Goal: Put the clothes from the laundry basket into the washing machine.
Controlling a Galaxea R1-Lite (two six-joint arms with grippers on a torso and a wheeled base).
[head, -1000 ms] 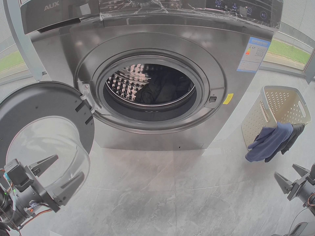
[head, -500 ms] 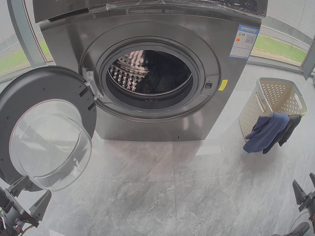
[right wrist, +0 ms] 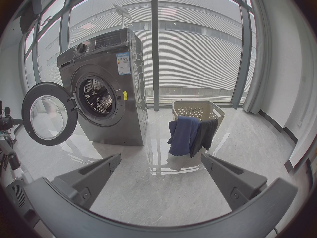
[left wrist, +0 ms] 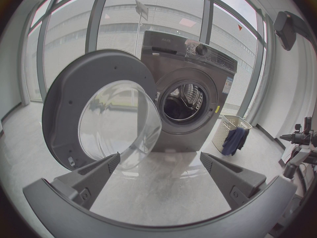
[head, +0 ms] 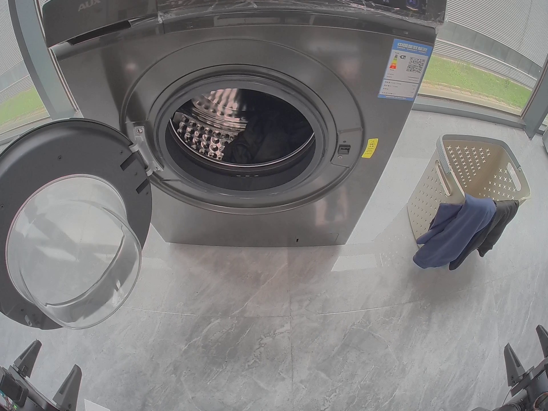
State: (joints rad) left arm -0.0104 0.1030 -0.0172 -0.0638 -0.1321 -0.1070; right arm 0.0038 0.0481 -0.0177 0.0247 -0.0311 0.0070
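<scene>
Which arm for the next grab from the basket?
Right. The right gripper, open, is nearest the laundry basket and faces the blue garment over its rim; the left gripper sits by the washer door.

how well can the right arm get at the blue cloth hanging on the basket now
Probably yes: only bare floor lies between the open right gripper and the blue cloth draped over the near rim of the laundry basket. It is some way off, though.

The right gripper [right wrist: 160, 156] sits in the foreground, fingers spread wide and empty. Mid-frame, a blue cloth [right wrist: 183, 134] and a dark cloth [right wrist: 206, 133] hang over the laundry basket's [right wrist: 193, 110] rim, beside the washing machine [right wrist: 132, 93], whose door [right wrist: 49, 113] is swung out.
</scene>
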